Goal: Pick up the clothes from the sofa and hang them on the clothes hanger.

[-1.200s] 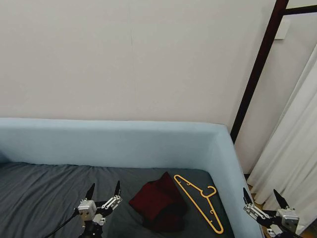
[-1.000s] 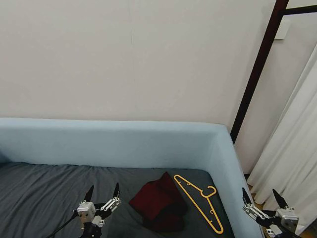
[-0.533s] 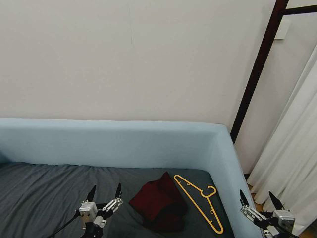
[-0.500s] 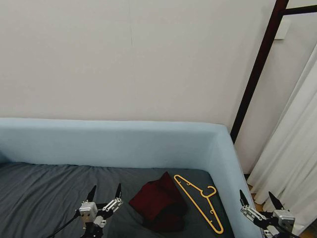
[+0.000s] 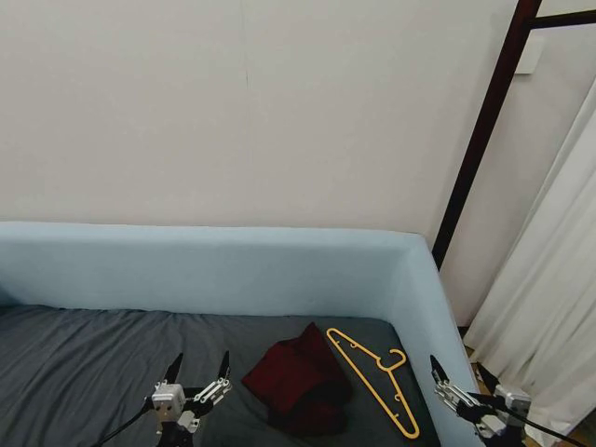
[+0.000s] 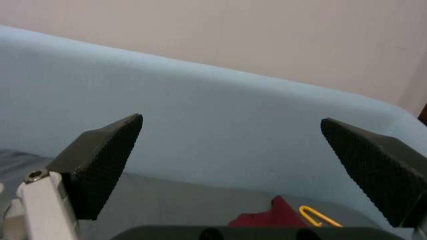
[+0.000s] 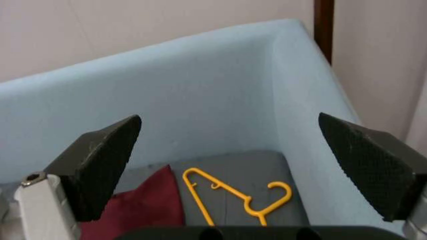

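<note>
Clothes (image 5: 296,386), a dark red bundle, were seen lying low in the centre of the frame on the blue sofa (image 5: 233,270), just beside a yellow hanger (image 5: 372,377). At lower right, the right gripper (image 5: 456,372), spread and empty, had been brought leftward toward the sofa's arm. The left gripper (image 5: 200,368), at lower left, was likewise held apart. Grasping was judged not yet begun.

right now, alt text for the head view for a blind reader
A dark red garment lies on a light blue sofa, a yellow hanger flat beside it. The open left gripper hovers left of the garment; the open right gripper hovers by the sofa's right end.
</note>
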Robot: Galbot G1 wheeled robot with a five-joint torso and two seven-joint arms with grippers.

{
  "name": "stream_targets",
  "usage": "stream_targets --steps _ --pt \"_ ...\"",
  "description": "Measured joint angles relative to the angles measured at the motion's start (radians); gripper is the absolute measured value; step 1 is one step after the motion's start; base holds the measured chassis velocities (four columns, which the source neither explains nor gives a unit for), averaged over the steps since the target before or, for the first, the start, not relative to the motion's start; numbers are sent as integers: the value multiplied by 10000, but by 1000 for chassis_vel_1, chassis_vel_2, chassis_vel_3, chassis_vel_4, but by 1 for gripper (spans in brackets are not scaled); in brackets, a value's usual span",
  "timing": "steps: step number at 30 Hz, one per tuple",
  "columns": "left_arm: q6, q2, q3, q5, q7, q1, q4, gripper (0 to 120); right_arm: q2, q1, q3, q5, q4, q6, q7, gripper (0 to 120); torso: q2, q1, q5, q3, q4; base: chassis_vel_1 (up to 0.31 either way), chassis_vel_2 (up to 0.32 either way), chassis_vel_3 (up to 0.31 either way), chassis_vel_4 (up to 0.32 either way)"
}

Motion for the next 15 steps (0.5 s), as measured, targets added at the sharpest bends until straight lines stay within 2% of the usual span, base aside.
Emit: stream_targets --steps 6,12,15 --pt "-102 -138 -136 190 -44 297 -46 100 -1046 1520 -823 1412 -999 -145 -93 100 0 0 -3 0 1 0 0 0 0" --pt "-200 -394 -180 378 -50 552 -157 100 -1690 2428 -1665 2479 -1504 -706 -23 100 0 0 -2 0 -3 0 0 0 0" --pt "-243 -614 -188 555 -59 693 -276 100 -1932 3381 -2778 3737 -1759 -1810 690 100 0 0 -3 0 -3 0 0 0 0"
